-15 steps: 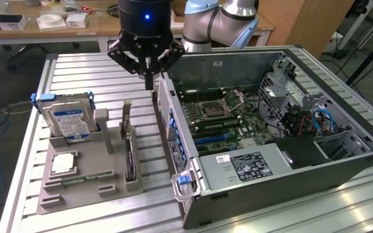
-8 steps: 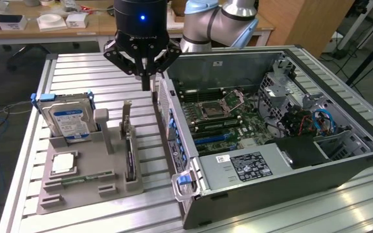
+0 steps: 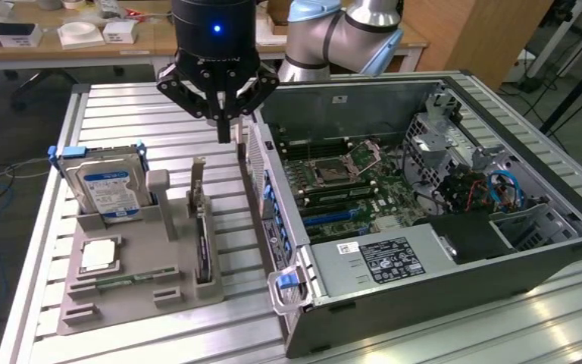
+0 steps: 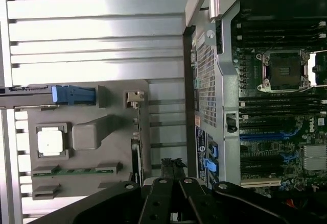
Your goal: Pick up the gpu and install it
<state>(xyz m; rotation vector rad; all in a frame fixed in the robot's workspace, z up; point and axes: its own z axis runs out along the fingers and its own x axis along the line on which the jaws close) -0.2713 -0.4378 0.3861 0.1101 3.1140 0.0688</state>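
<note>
Grey holder tray (image 3: 137, 282) with the gpu (image 3: 203, 254) upright in its slot; closed, empty gripper (image 3: 222, 130) nearby.

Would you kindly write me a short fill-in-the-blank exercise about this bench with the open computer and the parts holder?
1. The gripper hangs over the table with its jaws ____.
2. The gpu stands on edge in the grey holder, between the hard drive and the ____.
3. The hard drive's label is ____.

Missing words: shut; computer case; blue.
</note>
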